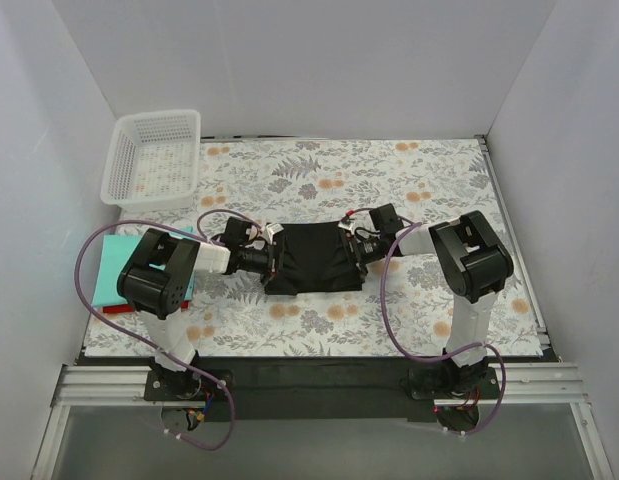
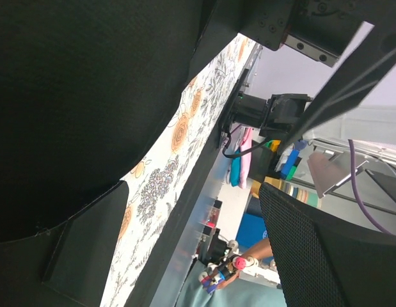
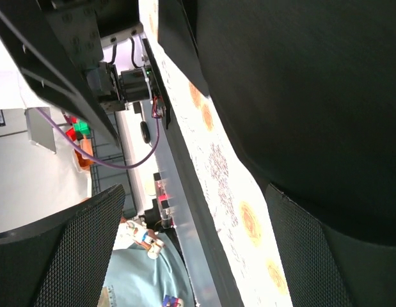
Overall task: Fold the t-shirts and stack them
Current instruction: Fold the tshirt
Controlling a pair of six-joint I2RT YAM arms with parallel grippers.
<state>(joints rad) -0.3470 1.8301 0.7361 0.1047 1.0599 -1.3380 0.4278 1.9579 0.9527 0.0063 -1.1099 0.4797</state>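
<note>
**Black shirt mid-fold, both jaws wide at its side edges**

Top view: I count three t-shirts. The black t-shirt (image 1: 314, 258) lies in the middle of the counter (image 1: 409, 175) as a compact, roughly rectangular bundle. The teal t-shirt (image 1: 111, 268) lies flat at the near left, partly under the left arm (image 1: 159, 275), with only a sliver of the red t-shirt (image 1: 117, 309) showing beneath it. One white basket (image 1: 154, 158) sits at the far left, and it looks empty. The left jaws are at the black shirt's left edge, the right arm (image 1: 469, 255) has its jaws at the right edge.

Left wrist view: the jaws are spread wide and hold nothing. Black cloth (image 2: 76, 96) fills the upper left, and the floral counter (image 2: 166, 166) shows bare between the fingers (image 2: 313, 256).

Right wrist view: these jaws are also fully apart and empty. The black shirt (image 3: 300, 83) lies on one side, with patterned counter (image 3: 236, 192) in the gap between the mesh pads (image 3: 76, 256).

I judge the black shirt's fold is the step in hand, with stacking not yet done. Next, each side must get under a cloth edge and close on every layer. Otherwise the bundle may open when I carry it left to the teal pile.
</note>
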